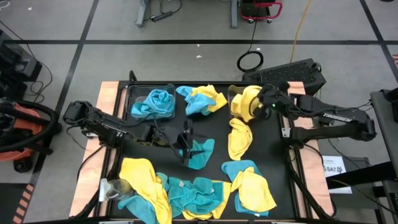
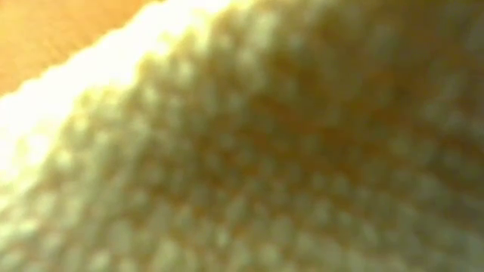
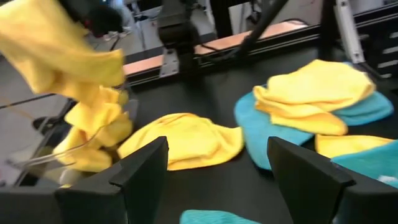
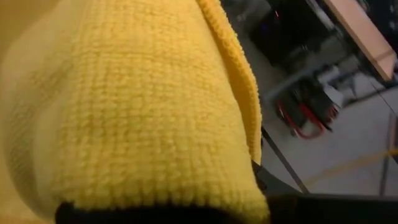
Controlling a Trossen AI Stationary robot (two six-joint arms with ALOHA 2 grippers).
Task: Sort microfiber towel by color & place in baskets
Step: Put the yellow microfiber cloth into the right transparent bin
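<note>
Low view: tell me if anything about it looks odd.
Yes. The low view is entirely filled by a yellow towel pressed right up against the lens, so nothing of the table shows. From above, loose towels lie at the table's near edge, a yellow towel at the near left corner among them.

We list, far edge to near edge, on the table (image 1: pixel 277 171):

1. Far L: L basket (image 1: pixel 138 99), towels bunched in it.
2. Far centre, btwn the two baskets: centre heap (image 1: pixel 202 99), two towels overlapping.
3. Far R: R basket (image 1: pixel 235 94); R gripper (image 1: pixel 264 102) above it, held towel (image 1: pixel 245 104) hanging over the basket.
4. Just in front of R basket: lone towel (image 1: pixel 239 138), flat on table.
5. Mid-table: L gripper (image 1: pixel 185 148), w/ mid towel (image 1: pixel 202 154) beside it.
6. Near edge, L to R: near-L pile (image 1: pixel 140 177), near-centre pile (image 1: pixel 196 193), near-R pile (image 1: pixel 252 186), each w/ towels overlapping.
</note>
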